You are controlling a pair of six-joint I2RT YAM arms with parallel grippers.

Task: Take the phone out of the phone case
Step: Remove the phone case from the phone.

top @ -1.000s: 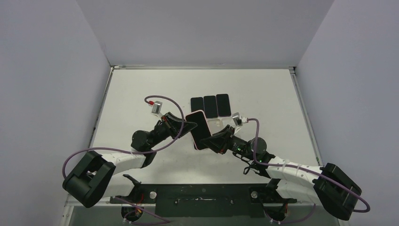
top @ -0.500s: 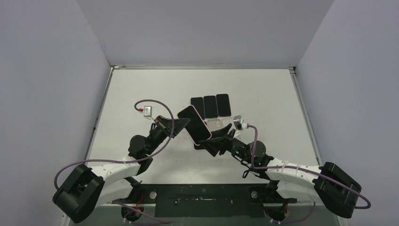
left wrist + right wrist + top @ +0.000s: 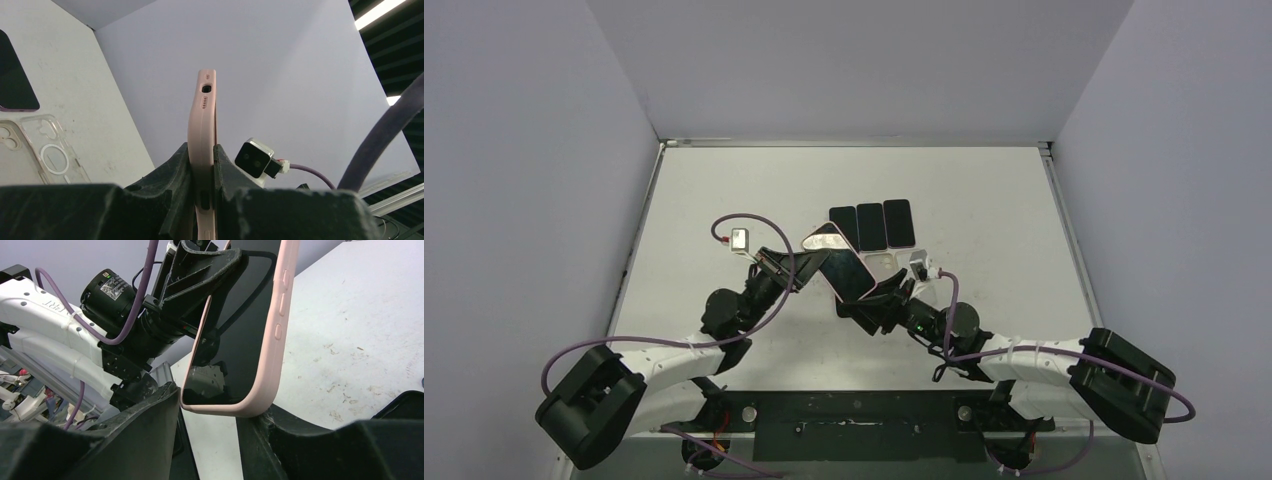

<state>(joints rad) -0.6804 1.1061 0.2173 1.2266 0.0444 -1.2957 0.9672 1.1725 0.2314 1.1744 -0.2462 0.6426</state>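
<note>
Left claw is clamped across the pink phone case, phone inside, mid-frame above the surface. Its long axis slants lower right into the right claw, whose parted jaws straddle that end; whether they pinch it, I cannot tell.

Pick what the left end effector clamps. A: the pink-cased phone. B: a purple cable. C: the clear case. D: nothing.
A: in the left wrist view, the left end effector squeezes the pink-cased phone from both sides.
</note>
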